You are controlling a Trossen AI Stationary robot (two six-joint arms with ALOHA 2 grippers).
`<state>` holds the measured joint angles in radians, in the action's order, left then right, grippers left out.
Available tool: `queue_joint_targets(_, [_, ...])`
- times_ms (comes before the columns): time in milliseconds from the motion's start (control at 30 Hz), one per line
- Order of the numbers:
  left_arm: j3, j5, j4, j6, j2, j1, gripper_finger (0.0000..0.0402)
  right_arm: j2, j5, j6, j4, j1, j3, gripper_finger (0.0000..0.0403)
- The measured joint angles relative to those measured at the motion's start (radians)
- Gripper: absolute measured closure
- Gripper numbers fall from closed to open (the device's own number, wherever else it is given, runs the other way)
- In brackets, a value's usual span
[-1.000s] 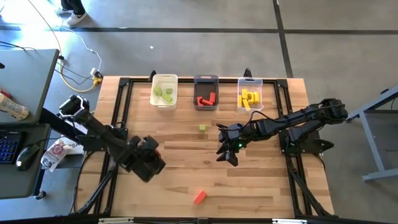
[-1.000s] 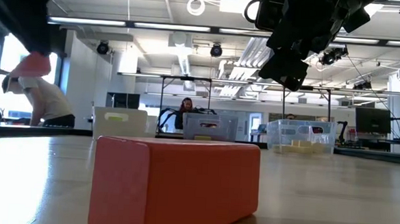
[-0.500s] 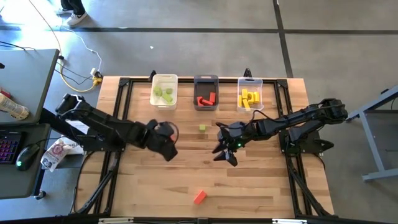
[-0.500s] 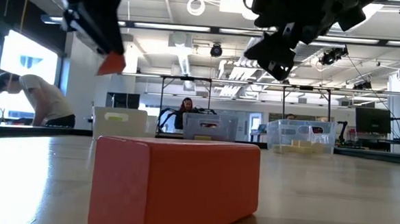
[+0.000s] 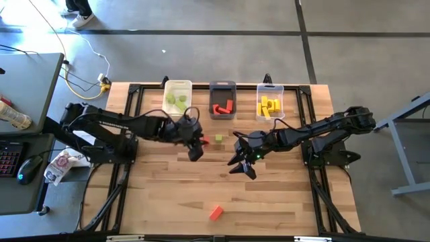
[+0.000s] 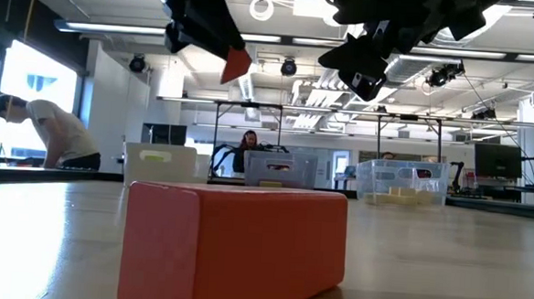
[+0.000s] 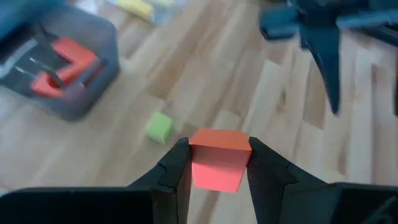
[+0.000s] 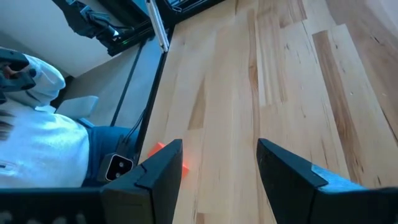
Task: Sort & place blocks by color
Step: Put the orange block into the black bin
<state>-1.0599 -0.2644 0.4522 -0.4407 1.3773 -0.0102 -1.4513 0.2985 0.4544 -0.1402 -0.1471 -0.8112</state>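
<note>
Aloft, left gripper (image 7: 216,163) pinches red block (image 7: 217,158)

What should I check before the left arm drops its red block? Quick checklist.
1. Left gripper clamped on red block: ok.
2. Dark grey bin already holds red pieces, right target: ok.
3. Gripper over that bin: not ok, it hangs short of it, above the table.
4. Green cube lies on the table near the path: cannot tell the clearance.
5. Right gripper open, empty, apart from the left: ok.
6. Loose red block at the near edge, unsorted: not ok.
</note>
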Motion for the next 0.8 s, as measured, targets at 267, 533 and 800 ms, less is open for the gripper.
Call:
queue_joint_targets(267, [0.000, 0.036, -0.112, 0.135, 0.000, -0.137, 0.0307, 0.000, -0.011, 0.016, 0.000, 0.000, 0.000, 0.0210])
queue_joint_targets(533, [0.000, 0.088, -0.227, 0.234, 0.040, -0.283, 0.0304, 0.000, -0.090, 0.016, 0.000, 0.000, 0.000, 0.0210])
queue_joint_targets(800, [0.000, 0.130, -0.332, 0.342, 0.116, -0.414, 0.0303, 0.000, -0.116, 0.016, 0.000, 0.001, 0.000, 0.0210])
